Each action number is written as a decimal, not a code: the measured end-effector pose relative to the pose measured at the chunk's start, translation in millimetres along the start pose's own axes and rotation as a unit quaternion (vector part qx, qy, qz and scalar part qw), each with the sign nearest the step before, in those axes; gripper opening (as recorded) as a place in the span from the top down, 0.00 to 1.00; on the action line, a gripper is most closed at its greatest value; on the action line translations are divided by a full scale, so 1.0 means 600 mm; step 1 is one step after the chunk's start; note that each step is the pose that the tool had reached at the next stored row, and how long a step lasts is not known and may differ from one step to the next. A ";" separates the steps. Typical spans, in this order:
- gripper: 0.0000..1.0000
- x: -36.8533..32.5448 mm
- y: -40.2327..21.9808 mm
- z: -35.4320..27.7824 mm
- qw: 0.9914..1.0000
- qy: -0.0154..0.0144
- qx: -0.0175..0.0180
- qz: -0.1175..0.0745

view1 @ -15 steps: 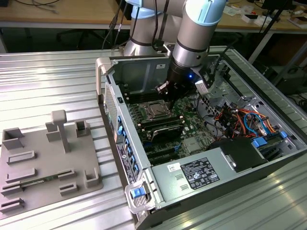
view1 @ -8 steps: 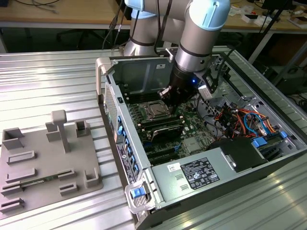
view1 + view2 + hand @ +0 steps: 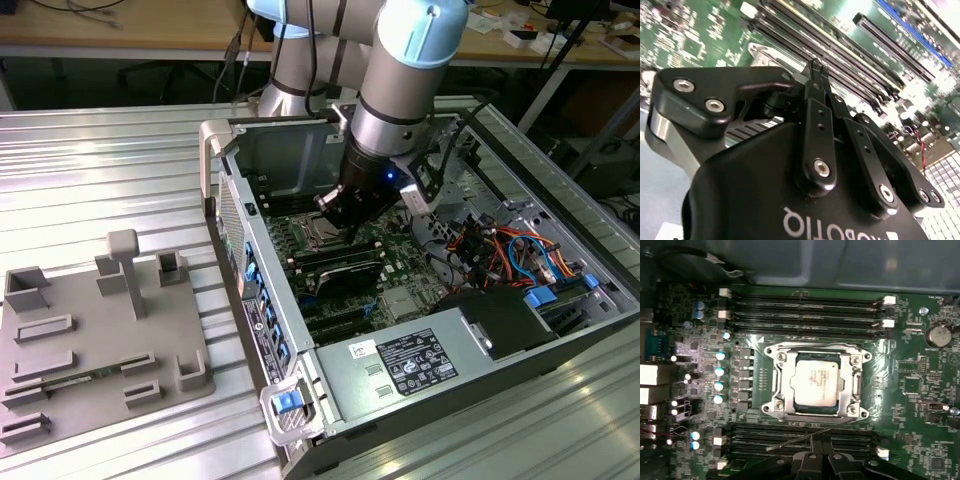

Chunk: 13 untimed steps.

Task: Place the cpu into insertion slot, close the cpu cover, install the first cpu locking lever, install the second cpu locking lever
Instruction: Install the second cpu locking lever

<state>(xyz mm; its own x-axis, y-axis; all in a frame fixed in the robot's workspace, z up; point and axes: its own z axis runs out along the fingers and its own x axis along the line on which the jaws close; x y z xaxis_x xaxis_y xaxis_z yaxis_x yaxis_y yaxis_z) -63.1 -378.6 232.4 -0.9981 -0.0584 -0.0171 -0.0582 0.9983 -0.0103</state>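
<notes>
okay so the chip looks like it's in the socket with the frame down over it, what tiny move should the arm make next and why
Probably nudge the gripper sideways to press the thin lever toward its catch. In the first wrist view the cpu sits in the socket with the cpu cover closed around it, while this lever slants loose beside the socket, the shut fingertips right at it.

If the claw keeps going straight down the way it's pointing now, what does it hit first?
Probably the thin locking lever sticking out beside the memory slots next to the cpu cover, right at the claw tip; depth is unclear.
</notes>
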 end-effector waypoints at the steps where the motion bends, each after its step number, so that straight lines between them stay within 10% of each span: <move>1: 0.89 0.004 0.000 0.000 1.000 0.000 -0.001 0.000; 13: 0.89 0.053 0.001 0.019 1.000 0.002 -0.004 0.000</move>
<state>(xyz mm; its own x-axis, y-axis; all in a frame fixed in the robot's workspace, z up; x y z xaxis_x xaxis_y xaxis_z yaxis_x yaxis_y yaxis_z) -94.7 -380.1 220.5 -0.9982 -0.0581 -0.0133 -0.0581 0.9983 -0.0013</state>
